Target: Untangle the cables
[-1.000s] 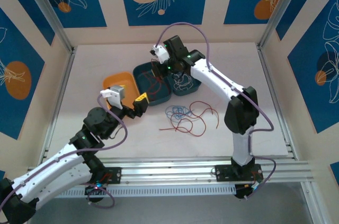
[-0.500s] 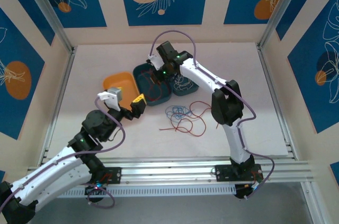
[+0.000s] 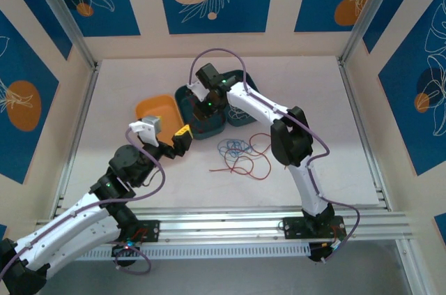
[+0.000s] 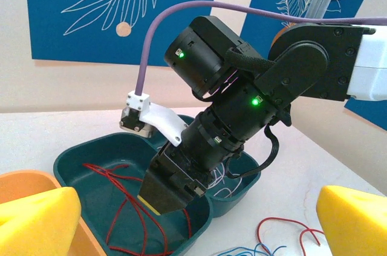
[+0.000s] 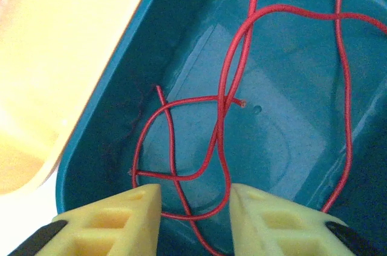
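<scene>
My right gripper [image 3: 206, 109] hangs low over the left teal tray [image 3: 198, 132], jaws apart. A red cable [image 5: 224, 117] lies looped on the tray floor [image 5: 290, 141], and one loop lies below the yellow fingers [image 5: 109, 223] without being pinched. The left wrist view shows that gripper [image 4: 166, 198] over the same red cable [image 4: 121, 207]. A white cable [image 4: 242, 174] lies in the right teal tray [image 3: 244, 122]. Loose blue cable [image 3: 233, 146] and red cable [image 3: 252, 160] lie tangled on the table. My left gripper [image 3: 182, 137] stands open and empty, just in front of the trays.
An orange tray [image 3: 157, 108] sits against the left teal tray's left side. The right arm's elbow [image 3: 287, 143] hovers beside the loose cables. Aluminium rails [image 3: 230, 222] run along the near edge, and frame posts stand at the back corners.
The right gripper has moved down over the left teal tray, and its jaws have parted, leaving the red cable lying there. The left arm has hardly moved.
</scene>
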`<state>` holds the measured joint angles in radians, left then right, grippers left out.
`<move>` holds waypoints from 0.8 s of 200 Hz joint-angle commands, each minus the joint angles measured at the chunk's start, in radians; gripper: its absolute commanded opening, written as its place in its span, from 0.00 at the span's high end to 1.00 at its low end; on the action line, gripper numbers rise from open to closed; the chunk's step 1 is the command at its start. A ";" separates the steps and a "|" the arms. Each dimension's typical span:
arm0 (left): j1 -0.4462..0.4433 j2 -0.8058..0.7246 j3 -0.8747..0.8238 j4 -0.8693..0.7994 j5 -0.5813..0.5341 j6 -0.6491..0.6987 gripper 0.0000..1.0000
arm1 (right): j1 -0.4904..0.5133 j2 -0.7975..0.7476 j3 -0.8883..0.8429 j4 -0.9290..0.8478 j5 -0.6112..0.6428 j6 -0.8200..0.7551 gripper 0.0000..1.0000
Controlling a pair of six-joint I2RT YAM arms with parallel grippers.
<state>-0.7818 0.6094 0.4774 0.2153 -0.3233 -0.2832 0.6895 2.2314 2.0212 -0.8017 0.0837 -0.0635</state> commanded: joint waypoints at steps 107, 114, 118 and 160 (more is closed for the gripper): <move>-0.001 0.000 0.004 -0.048 -0.015 -0.023 0.00 | -0.103 -0.474 -0.451 0.103 0.171 0.361 0.61; -0.002 0.007 0.007 -0.058 -0.017 -0.026 0.00 | -0.111 -0.507 -0.493 0.099 0.193 0.391 0.61; -0.002 0.011 0.009 -0.061 -0.017 -0.027 0.00 | -0.116 -0.526 -0.518 0.095 0.206 0.408 0.61; -0.002 0.082 0.036 -0.080 -0.003 -0.039 0.00 | -0.181 -0.700 -0.783 0.038 0.229 0.563 0.64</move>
<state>-0.7818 0.6624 0.4721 0.1509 -0.3237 -0.3031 0.5335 1.6180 1.3560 -0.7109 0.2890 0.3668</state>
